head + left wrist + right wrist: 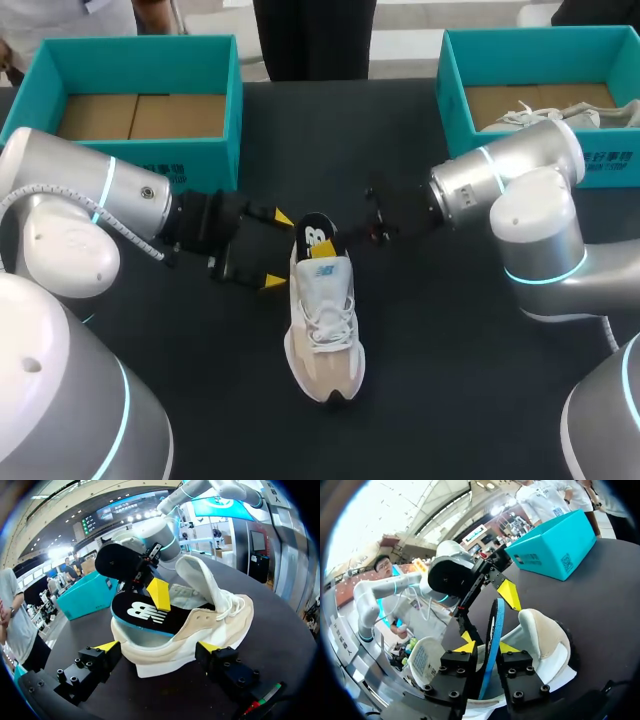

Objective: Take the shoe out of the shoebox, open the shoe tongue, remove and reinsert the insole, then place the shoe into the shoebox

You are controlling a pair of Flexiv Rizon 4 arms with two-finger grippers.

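Observation:
A white and beige sneaker (322, 330) lies in the middle of the black table, toe toward the near edge. Its black insole (316, 237) sticks up out of the heel opening. My right gripper (328, 245) is at the insole. In the right wrist view the insole (493, 630) stands edge-on between the yellow tips of that gripper (486, 647), which are slightly apart. My left gripper (278, 250) stands wide open just left of the heel. In the left wrist view the sneaker (200, 630) lies ahead of that gripper (159, 647), untouched.
A teal shoebox (235, 100) with a bare cardboard bottom stands at the back left. A second teal shoebox (450, 90) at the back right holds another white shoe (540, 115). Both arms cross the table on either side of the sneaker.

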